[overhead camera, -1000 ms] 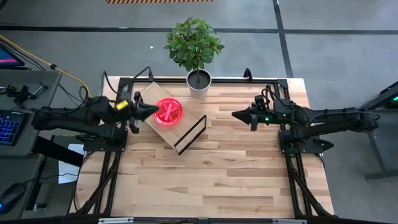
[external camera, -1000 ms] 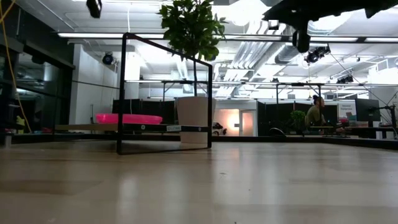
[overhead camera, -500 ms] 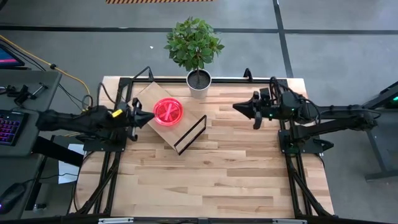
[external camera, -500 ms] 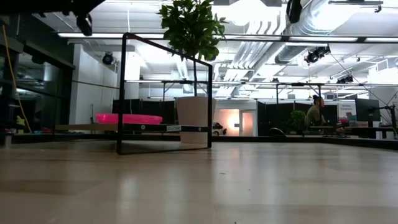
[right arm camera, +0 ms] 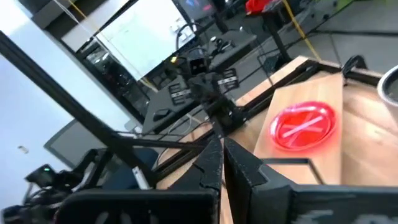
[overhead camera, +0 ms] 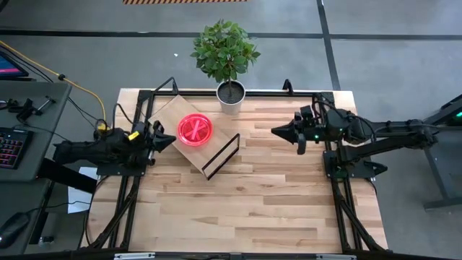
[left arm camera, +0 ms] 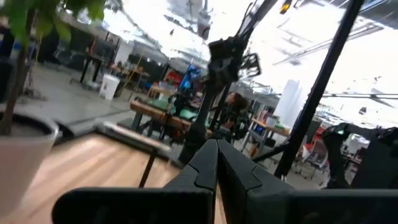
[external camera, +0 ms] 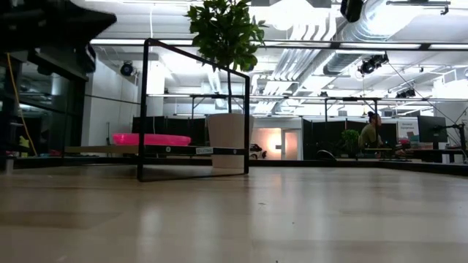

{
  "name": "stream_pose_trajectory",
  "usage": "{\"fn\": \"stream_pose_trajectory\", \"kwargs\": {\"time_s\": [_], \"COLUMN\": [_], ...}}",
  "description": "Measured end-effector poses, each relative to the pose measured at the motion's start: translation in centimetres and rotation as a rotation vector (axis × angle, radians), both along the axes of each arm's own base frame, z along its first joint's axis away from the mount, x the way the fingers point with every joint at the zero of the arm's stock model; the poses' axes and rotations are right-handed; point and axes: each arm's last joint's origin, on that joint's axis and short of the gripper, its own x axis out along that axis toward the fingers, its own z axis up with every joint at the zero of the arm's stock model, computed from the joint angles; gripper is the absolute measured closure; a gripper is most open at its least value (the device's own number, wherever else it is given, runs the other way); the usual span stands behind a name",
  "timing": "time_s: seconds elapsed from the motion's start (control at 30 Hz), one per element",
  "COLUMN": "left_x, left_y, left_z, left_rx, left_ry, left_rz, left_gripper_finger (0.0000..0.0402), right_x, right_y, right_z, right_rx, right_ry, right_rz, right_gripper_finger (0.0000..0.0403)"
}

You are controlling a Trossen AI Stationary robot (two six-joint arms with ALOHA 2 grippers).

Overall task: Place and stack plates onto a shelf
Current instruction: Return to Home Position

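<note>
Our left claw (overhead camera: 167, 141) has drawn back off the shelf (overhead camera: 167, 112) toward the bench (overhead camera: 253, 209) edge, fingers together and empty; the right claw (overhead camera: 276, 131), also closed, hovers opposite. The plates (overhead camera: 195, 130) sit stacked on the shelf. We judge the risk small: a retreating arm clipping the board, sliding the stack
</note>
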Motion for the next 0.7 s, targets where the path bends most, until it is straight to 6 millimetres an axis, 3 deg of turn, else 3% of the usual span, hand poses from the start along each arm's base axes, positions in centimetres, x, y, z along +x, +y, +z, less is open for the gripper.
{"fn": "stream_pose_trajectory", "kwargs": {"time_s": [0.2, 0.43, 0.7], "left_x": [0.6, 0.7, 0.8], "left_y": [0.1, 0.2, 0.2], "left_z": [-2.0, -3.0, -3.7], "left_rx": [-0.041, -0.046, -0.057], "left_ry": [0.034, 0.139, 0.214], "left_rz": [0.012, 0.045, 0.044], "left_gripper_finger": [0.0401, 0.0401, 0.0401], "right_x": [-0.6, -3.1, -4.9], "right_y": [0.9, 1.8, 2.3], "right_z": [-0.1, -0.3, -4.2], "right_rx": [0.058, 0.037, -0.016], "right_ry": [0.026, 0.068, -0.007], "right_rz": [0.047, 0.105, 0.174], "right_gripper_finger": [0.0403, 0.0403, 0.0403]}}
